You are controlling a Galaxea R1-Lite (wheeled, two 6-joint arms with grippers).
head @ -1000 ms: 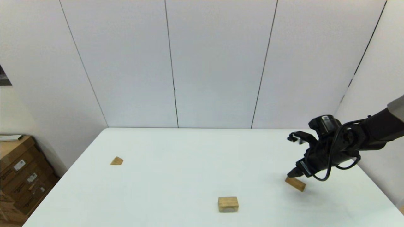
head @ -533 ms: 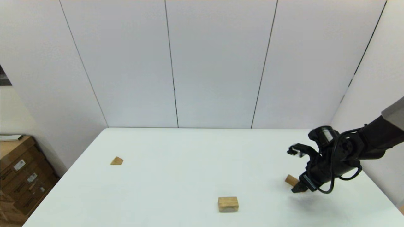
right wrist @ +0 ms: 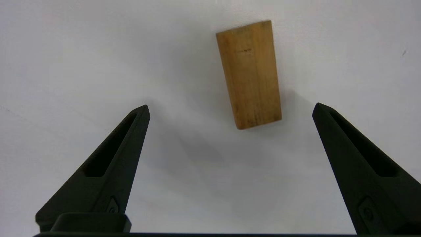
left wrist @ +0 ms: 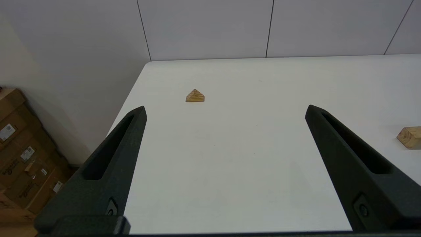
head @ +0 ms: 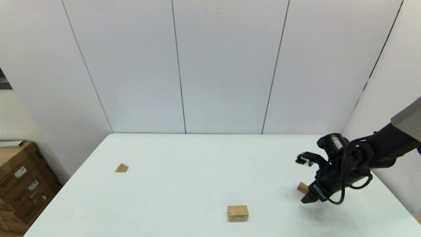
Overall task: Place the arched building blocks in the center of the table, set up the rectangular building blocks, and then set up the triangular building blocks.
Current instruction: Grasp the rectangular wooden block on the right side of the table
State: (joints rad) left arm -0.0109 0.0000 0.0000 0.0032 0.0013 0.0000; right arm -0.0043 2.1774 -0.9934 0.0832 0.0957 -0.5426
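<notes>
Tan wooden slim rectangular cuboid: flat on white worktop, right side, beneath right gripper, jaws apart, untouched. Likely light, rigid, smooth; grip across long flat faces, mid-length. Left gripper parked, jaws apart.

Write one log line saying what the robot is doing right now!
right claw: open, low over rectangular block, not gripping | left claw: open, parked | arched block: near table edge | triangular block: far left

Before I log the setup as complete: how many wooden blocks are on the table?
3. The triangular block lies far left, the arched block near the front middle, and the rectangular block at the right, partly hidden beneath the open right gripper.
</notes>
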